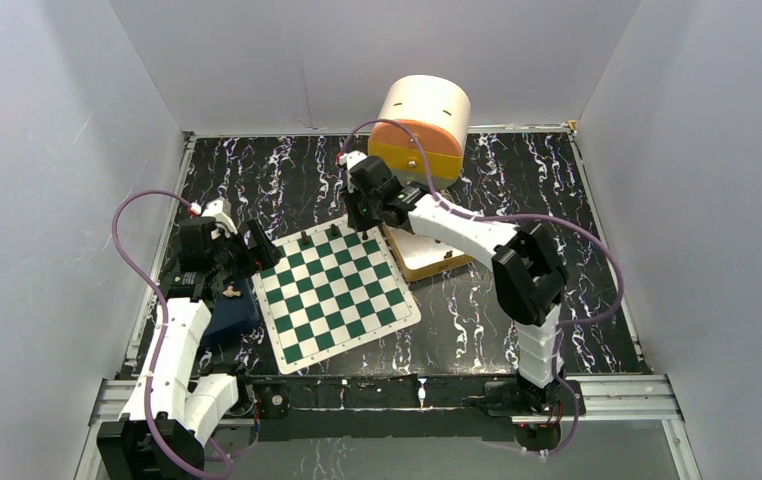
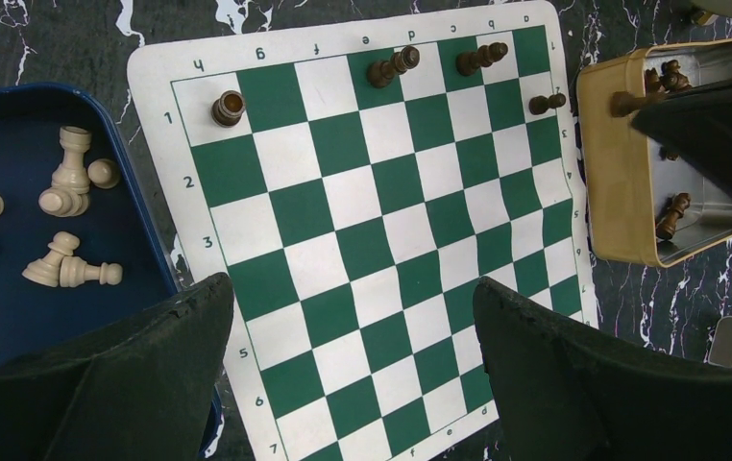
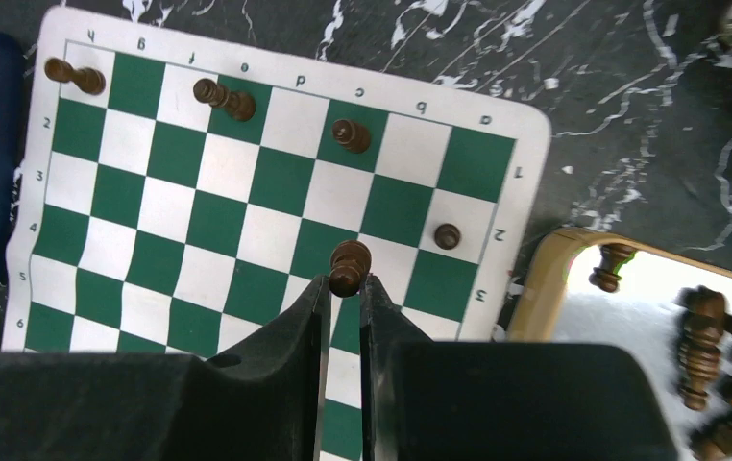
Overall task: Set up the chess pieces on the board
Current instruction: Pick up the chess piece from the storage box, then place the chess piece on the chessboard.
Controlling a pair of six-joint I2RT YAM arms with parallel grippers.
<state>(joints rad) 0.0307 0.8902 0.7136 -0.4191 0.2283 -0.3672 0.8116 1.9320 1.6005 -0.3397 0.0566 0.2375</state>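
The green-and-white board (image 1: 342, 300) lies between the arms. Several dark chess pieces stand along its far rows, among them a corner piece (image 3: 74, 75), two single ones (image 3: 350, 134) and a pawn (image 3: 448, 235). My right gripper (image 3: 345, 280) is shut on one dark chess piece (image 3: 350, 261), held above the board (image 3: 180, 211) near that pawn. It hangs over the far edge (image 1: 359, 225). My left gripper (image 2: 353, 288) stands wide open above the board's (image 2: 362, 202) far left corner, with nothing between its fingers, at the left edge (image 1: 260, 245).
A tan tray (image 2: 622, 192) with more dark pieces sits off the board's right side (image 1: 427, 262). A blue tray (image 2: 16, 307) holding cream pieces (image 2: 64, 182) lies to the left. A round tan and orange container (image 1: 422, 125) stands at the back.
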